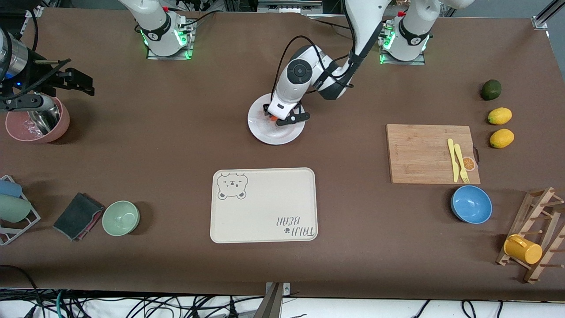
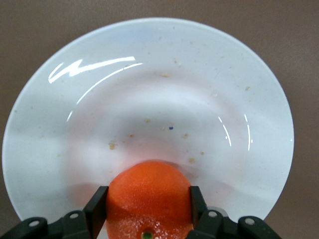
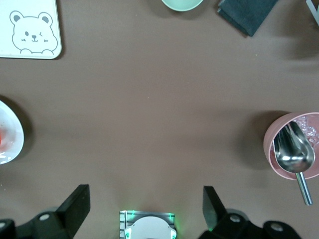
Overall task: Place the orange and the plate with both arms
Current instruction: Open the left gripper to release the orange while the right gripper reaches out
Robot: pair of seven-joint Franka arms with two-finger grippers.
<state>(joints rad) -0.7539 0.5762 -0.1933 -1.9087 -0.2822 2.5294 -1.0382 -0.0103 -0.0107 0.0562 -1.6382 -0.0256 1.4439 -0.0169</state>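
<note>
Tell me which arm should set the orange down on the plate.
Left. The left gripper is already shut on the orange, right over the plate. The right gripper waits open above bare table near its base, holding nothing.

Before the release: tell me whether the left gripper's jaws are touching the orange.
Touching. The left wrist view shows the left gripper with both jaws pressed against the sides of the orange, no gap, over the plate.

Bright orange-red orange (image 2: 147, 196) on a glossy white plate (image 2: 60, 124); brown tabletop (image 1: 154, 145); cream tray (image 1: 265, 205) with a grey bear print; blue bowl (image 1: 471, 204); two yellow lemons (image 1: 499, 116); dark green fruit (image 1: 491, 89).
</note>
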